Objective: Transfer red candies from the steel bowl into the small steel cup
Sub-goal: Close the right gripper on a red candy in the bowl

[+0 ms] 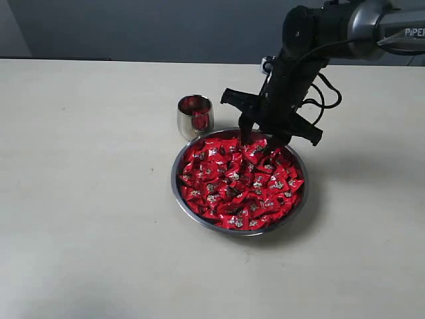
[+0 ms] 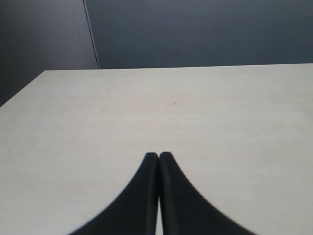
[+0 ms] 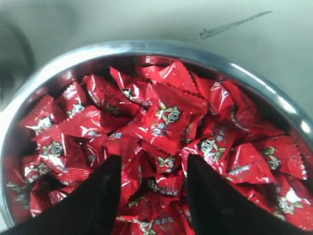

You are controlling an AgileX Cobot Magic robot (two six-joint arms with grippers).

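Note:
The steel bowl sits mid-table, heaped with red candies. Just behind its left rim stands the small steel cup, with red showing inside. My right gripper hangs open over the bowl's far edge, its two black fingers down at the pile. In the right wrist view the right gripper straddles several red candies inside the steel bowl, nothing pinched between the fingers. The left gripper is shut and empty over bare table, out of the exterior view.
The pale table spreads wide to the left and front of the bowl. The right arm reaches in from the upper right. A dark wall stands behind the table's far edge.

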